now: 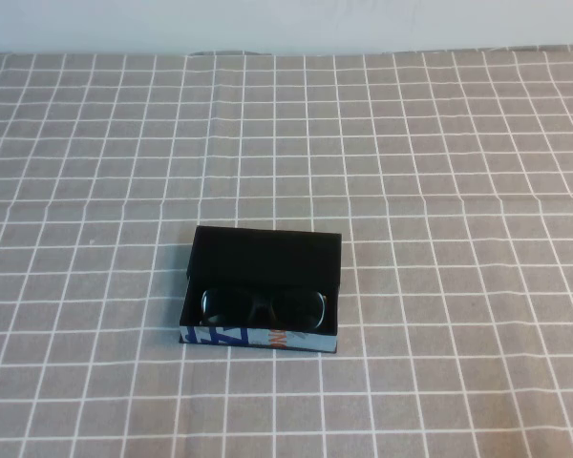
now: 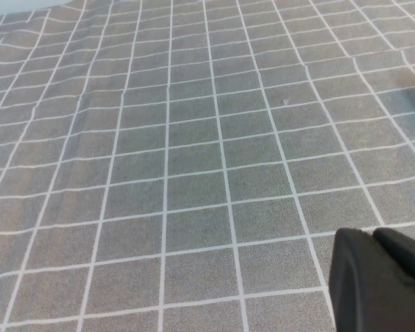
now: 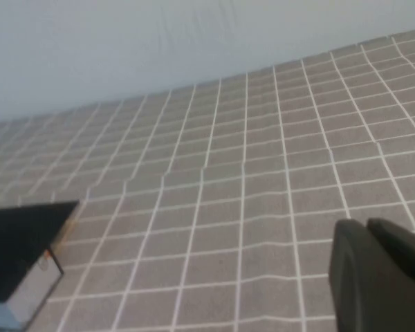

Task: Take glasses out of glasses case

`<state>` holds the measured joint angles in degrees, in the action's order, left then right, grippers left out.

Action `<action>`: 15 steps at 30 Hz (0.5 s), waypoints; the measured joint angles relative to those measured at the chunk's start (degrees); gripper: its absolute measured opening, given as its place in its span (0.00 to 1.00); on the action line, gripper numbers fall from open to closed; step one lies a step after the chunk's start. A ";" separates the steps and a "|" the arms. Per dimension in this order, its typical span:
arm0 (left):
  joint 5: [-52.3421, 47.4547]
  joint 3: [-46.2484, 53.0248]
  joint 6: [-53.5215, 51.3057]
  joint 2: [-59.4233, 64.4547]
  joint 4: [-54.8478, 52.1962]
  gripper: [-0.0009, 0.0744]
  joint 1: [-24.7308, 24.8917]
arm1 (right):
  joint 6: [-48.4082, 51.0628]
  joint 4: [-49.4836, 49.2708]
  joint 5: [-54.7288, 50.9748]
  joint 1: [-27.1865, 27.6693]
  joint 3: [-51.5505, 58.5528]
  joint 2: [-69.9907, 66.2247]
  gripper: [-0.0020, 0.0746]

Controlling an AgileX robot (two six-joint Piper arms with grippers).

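The glasses case (image 1: pixel 258 337) lies open at the middle front of the table, its black flap lid (image 1: pixel 267 253) raised toward the back and its blue, white and orange front side facing me. The black glasses (image 1: pixel 263 307) lie inside it, lenses toward the front. Neither arm shows in the high view. My left gripper (image 2: pixel 373 232) is shut and empty over bare cloth, with the case out of its view. My right gripper (image 3: pixel 366 223) is shut and empty, well apart from the case (image 3: pixel 21 256), which shows at the edge of its view.
A grey cloth with a white grid (image 1: pixel 439 191) covers the whole table and is slightly wrinkled. A pale wall (image 1: pixel 286 24) runs along the far edge. Nothing else stands on the cloth.
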<state>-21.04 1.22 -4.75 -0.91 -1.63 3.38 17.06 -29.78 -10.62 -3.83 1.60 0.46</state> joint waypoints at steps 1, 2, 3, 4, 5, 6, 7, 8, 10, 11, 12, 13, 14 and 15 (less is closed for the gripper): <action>0.00 0.00 0.00 0.00 0.00 0.01 0.00 | 0.13 0.38 -0.17 0.00 0.00 0.00 0.00; 0.00 0.00 0.00 0.00 0.00 0.01 0.00 | 0.56 1.82 -0.91 0.00 0.00 0.00 0.00; 0.00 0.00 0.00 0.00 0.00 0.01 0.00 | 0.86 2.74 -1.20 0.00 0.00 0.00 0.00; 0.00 0.00 0.00 0.00 0.00 0.01 0.00 | 1.02 3.17 -1.32 0.00 0.00 0.00 0.00; 0.00 0.00 0.00 0.00 0.00 0.01 0.00 | 1.15 3.56 -1.42 0.00 0.00 0.00 0.00; 0.00 0.00 0.00 0.00 0.00 0.01 0.00 | 1.24 3.84 -1.42 0.00 0.00 0.00 0.00; 0.00 0.00 0.00 0.00 0.00 0.01 0.00 | 1.24 3.99 -1.51 0.00 0.00 0.00 0.00; 0.00 0.00 0.00 0.00 0.00 0.01 0.00 | 1.24 4.21 -1.51 0.00 0.00 0.00 0.00; 0.00 0.00 0.00 0.00 0.00 0.01 0.00 | 1.28 4.21 -1.51 0.00 0.00 0.00 0.00; 0.00 0.00 0.00 0.00 0.00 0.01 0.00 | 1.28 4.33 -1.51 0.00 0.00 0.00 0.00; 0.00 0.00 0.00 0.00 0.00 0.01 0.00 | 1.28 4.33 -1.51 0.00 0.00 0.00 0.00; 0.00 0.00 0.00 0.00 0.00 0.01 0.00 | 1.28 4.33 -1.51 0.00 0.00 0.00 0.00; 0.00 0.00 0.00 0.00 0.00 0.01 0.00 | 1.38 4.42 -1.55 0.00 0.00 0.00 0.00; 0.00 0.00 0.00 0.00 0.00 0.01 0.00 | 1.38 4.42 -1.64 0.00 0.00 0.00 0.00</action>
<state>-21.04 1.22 -4.75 -0.91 -1.63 3.38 18.44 -25.35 -12.26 -3.83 1.60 0.46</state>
